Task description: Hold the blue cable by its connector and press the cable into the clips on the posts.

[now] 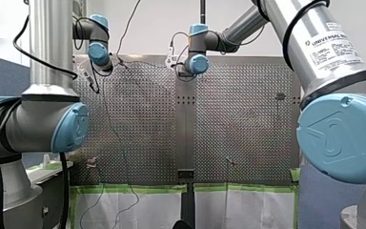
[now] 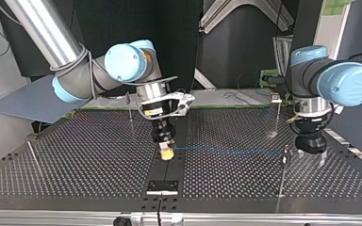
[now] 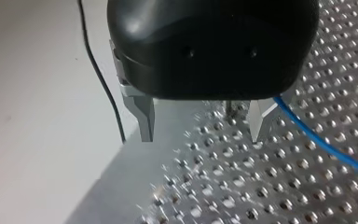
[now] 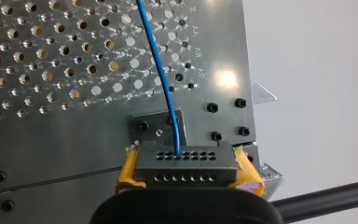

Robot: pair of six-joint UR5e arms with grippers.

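Read across the top view from left to right.

1. A thin bare post [image 2: 34, 157] stands on the perforated table [image 2: 75, 155] near its left edge. A second post [image 2: 130, 109] stands further back, just left of my right arm's wrist.
2. My right gripper [image 2: 167, 151] points down at the table's middle seam. Its yellow pads [image 4: 127, 170] are clamped on the black connector [image 4: 186, 161], one pad at each end. The connector has two rows of small holes on its face.
3. The blue cable [image 2: 226, 150] leaves the connector (from a hole in its upper row, by the right wrist view) and runs level and fairly straight to the right, just above the table.
4. The cable reaches a clip post [image 2: 283, 162] at the right. Whether it sits in the clip cannot be told.
5. My left gripper [image 2: 313, 157] hangs just right of that post. Its metal fingers [image 3: 144, 116] stand apart with nothing between them. In the left wrist view the cable passes beside one finger, outside the gap.
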